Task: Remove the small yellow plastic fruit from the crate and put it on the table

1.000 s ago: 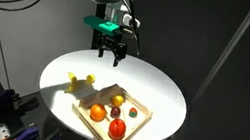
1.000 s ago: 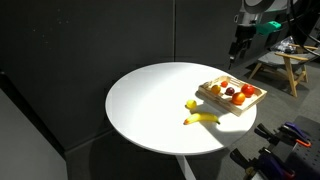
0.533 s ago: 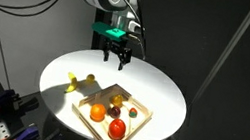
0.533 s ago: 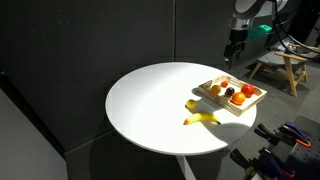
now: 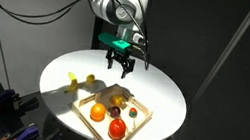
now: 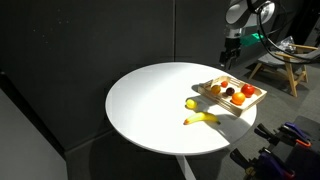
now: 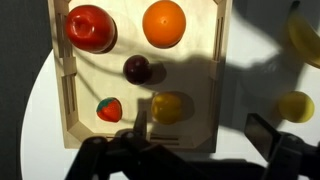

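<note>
The small yellow plastic fruit lies in the light wooden crate, near its front right corner in the wrist view. In an exterior view it is the yellow ball in the crate on the white round table. My gripper is open and empty. It hangs above the crate's edge, with one finger over the crate beside the yellow fruit and the other over the table. Both exterior views show it above the crate.
The crate also holds a red apple, an orange, a dark plum and a strawberry. A tinier yellow round fruit and a banana lie on the table beside the crate.
My gripper has moved from behind the table toward the crate and come lower. It stays open. The fruits have not moved.
</note>
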